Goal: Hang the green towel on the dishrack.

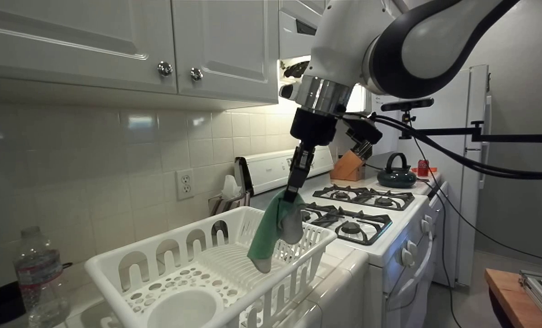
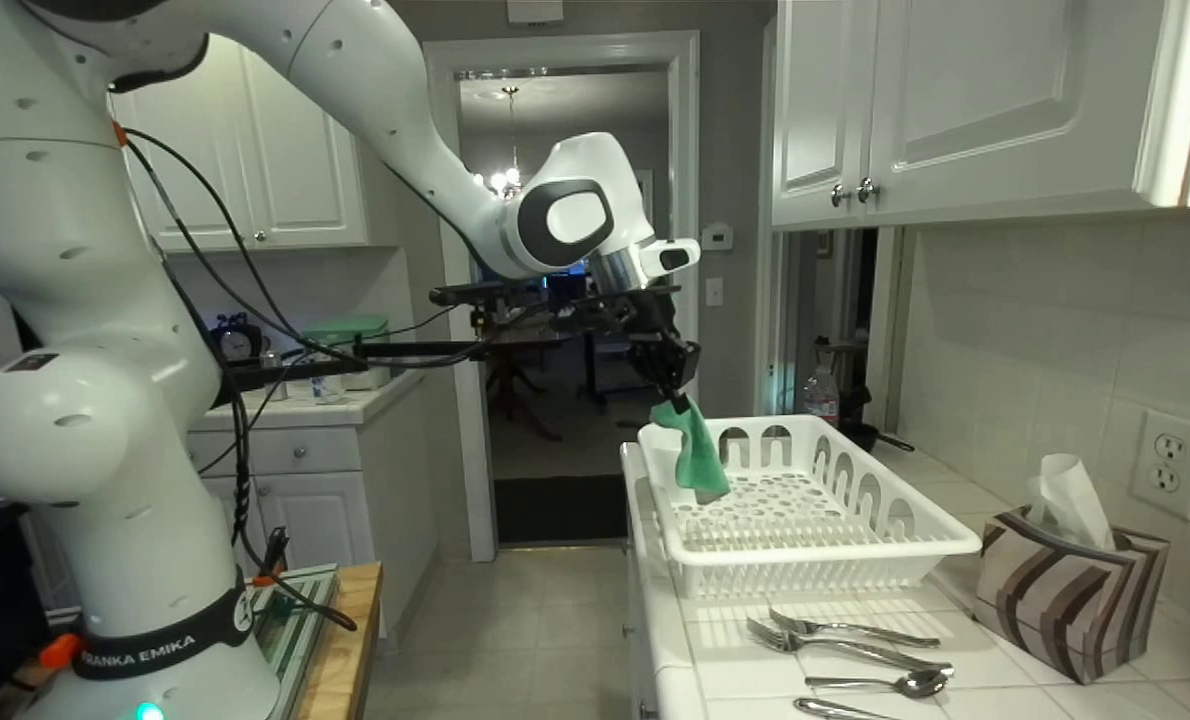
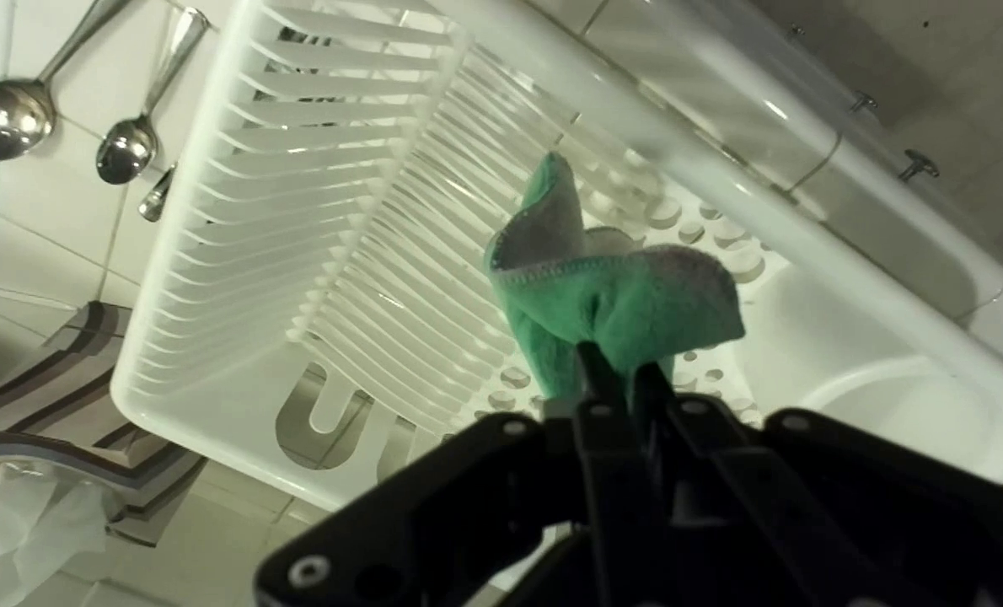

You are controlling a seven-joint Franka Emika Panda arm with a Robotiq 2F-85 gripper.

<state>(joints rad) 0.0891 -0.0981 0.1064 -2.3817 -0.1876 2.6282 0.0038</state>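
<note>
My gripper (image 1: 291, 197) is shut on the green towel (image 1: 264, 234), pinching it near its top; the gripper also shows in an exterior view (image 2: 680, 400) and the wrist view (image 3: 619, 358). The towel hangs down folded, with a grey underside, in an exterior view (image 2: 697, 455) and the wrist view (image 3: 645, 299). The white dishrack (image 1: 93, 265) stands on the tiled counter, also seen in an exterior view (image 2: 825, 556) and the wrist view (image 3: 678, 156). The towel hangs over the rack, near its long side at the counter's front edge. I cannot tell whether it touches the rack.
A striped tissue box (image 2: 1065, 600) stands beside the rack by the wall. Forks (image 2: 855, 630) and spoons (image 3: 128, 150) lie at the rack's end. A gas stove (image 1: 350, 228) and a water bottle (image 1: 41, 282) stand at opposite ends. Cabinets (image 1: 225, 50) hang above.
</note>
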